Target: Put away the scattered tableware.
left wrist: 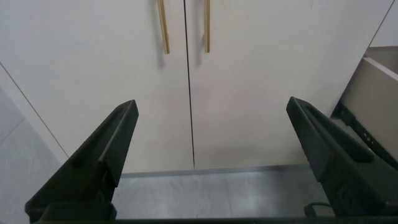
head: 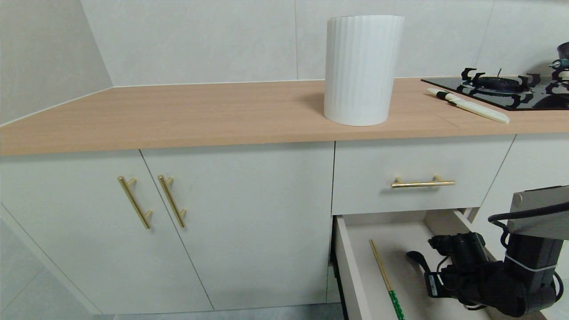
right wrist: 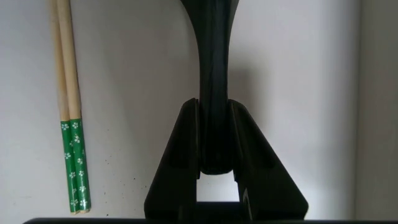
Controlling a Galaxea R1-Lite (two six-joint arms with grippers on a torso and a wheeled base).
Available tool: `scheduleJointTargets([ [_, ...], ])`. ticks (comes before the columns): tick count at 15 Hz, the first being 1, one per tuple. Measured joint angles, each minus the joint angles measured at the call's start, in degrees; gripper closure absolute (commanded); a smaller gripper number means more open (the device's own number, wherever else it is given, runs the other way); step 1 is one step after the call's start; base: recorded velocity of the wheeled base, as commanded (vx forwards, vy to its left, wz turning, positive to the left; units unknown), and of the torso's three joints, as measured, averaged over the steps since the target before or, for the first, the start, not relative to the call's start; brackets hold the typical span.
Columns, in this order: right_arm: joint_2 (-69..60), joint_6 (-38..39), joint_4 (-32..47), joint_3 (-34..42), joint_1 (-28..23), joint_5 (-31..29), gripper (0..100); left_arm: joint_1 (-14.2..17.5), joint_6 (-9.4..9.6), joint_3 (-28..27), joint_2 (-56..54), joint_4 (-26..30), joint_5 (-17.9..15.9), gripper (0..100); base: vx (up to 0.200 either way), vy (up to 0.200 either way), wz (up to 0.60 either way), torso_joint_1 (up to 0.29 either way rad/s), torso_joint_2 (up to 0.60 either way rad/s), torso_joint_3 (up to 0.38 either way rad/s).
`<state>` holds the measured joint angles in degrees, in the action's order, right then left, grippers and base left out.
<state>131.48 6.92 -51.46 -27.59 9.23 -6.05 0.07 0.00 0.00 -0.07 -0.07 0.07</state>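
In the open drawer (head: 344,249) below the tabletop (head: 200,115), the right tool (right wrist: 214,124) was pressed together on the handle of a black spoon (right wrist: 213,56), pinching it near its end so that the rest of the handle ran straight out beyond the fingertips. Whether the spoon touched the drawer floor could not be told. The spoon was plain glossy black, with a slim handle that widened away from the tool. Just beside it, nearer the drawer's left wall, lay one pair of chopsticks (right wrist: 68,106): two pale wooden sticks side by side and touching, their thicker ends green with small white flowers, running front to back. On the tabletop, toward its right end, one knife (head: 471,106) with a cream blade lay at a slant beside the front edge of a black hob (head: 502,91). One tall white ribbed container (head: 362,66) stood upright near the tabletop's middle. The left tool (left wrist: 211,104) was spread wide and held nothing, facing two closed cabinet doors (left wrist: 261,93), each with one brass bar handle.
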Motion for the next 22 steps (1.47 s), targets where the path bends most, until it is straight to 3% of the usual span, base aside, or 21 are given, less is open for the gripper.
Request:
scheduleJointTargets([
  [1,0.09,0.0,-0.02,0.02,0.0,0.0,100,0.02,0.0,0.0,0.0,0.0,0.0,0,0.0,0.0,0.0,0.0,0.0,0.0],
  [2,0.15,0.0,-0.02,0.05,0.0,0.0,0,0.02,0.0,0.0,0.0,0.0,-0.02,0,0.0,0.0,0.0,0.0,0.0,0.0],
  [11,-1.27,0.02,-3.06,1.63,-0.02,-0.05,0,0.0,0.0,-0.02,0.0,0.0,0.0,0,0.0,0.0,0.0,0.0,0.0,0.0],
  [15,-9.84,-0.23,-2.71,4.58,0.22,0.33,0,0.02,0.07,0.0,0.0,0.0,0.0,0,0.0,0.0,0.0,0.0,0.0,0.0],
  [19,-26.65,-0.3,10.73,5.38,2.78,3.01,0,0.02,0.05,0.0,0.0,0.0,0.0,0,0.0,0.0,0.0,0.0,0.0,0.0],
  [22,-40.19,-0.52,35.15,2.67,6.78,5.42,0,0.02,0.05,0.0,0.0,0.0,0.0,0,0.0,0.0,0.0,0.0,0.0,0.0],
])
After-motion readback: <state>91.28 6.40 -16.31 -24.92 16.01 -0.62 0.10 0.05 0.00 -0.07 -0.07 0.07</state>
